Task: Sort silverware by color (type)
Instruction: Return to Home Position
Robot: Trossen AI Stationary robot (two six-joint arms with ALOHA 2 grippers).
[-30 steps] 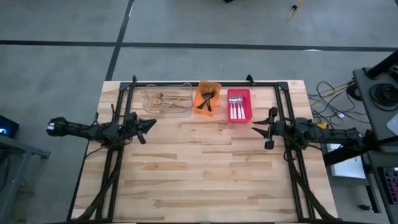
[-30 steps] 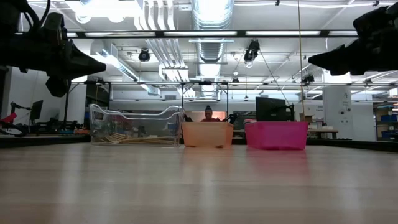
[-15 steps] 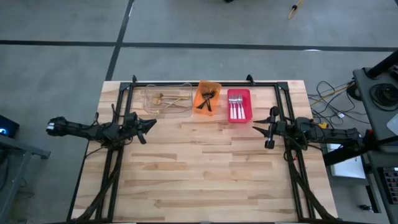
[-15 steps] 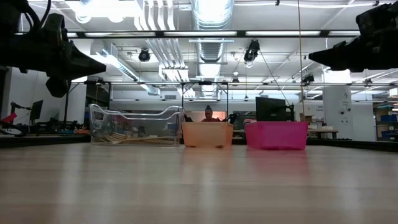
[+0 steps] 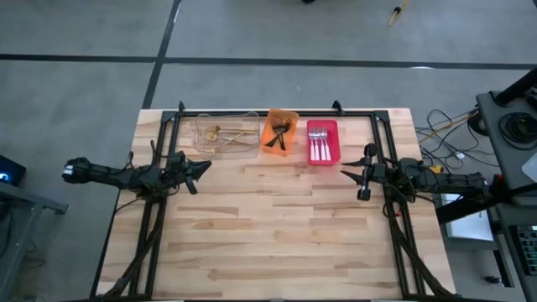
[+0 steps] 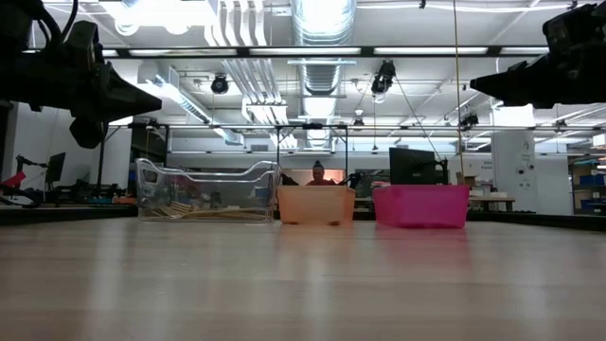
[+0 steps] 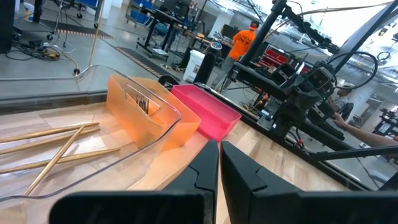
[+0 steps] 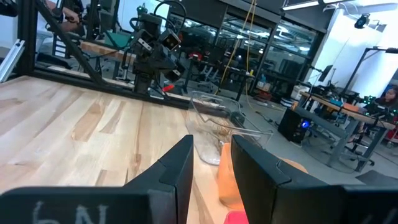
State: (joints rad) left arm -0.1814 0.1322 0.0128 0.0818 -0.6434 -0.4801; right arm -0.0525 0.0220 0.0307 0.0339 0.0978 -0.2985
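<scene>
From above, gold forks (image 5: 225, 134) are seen in the clear bin (image 5: 201, 126), black forks (image 5: 279, 134) in the orange bin (image 5: 270, 119) and silver forks (image 5: 319, 147) in the red bin (image 5: 334, 141), all at the surface's (image 5: 277, 226) far edge. The left end effector (image 5: 200, 170) and right end effector (image 5: 352, 174) are held empty, well apart, over opposite sides. At table height, the bins are shown in a row. In the left wrist view the fingers are pressed nearly together; in the right wrist view a narrow gap is seen.
</scene>
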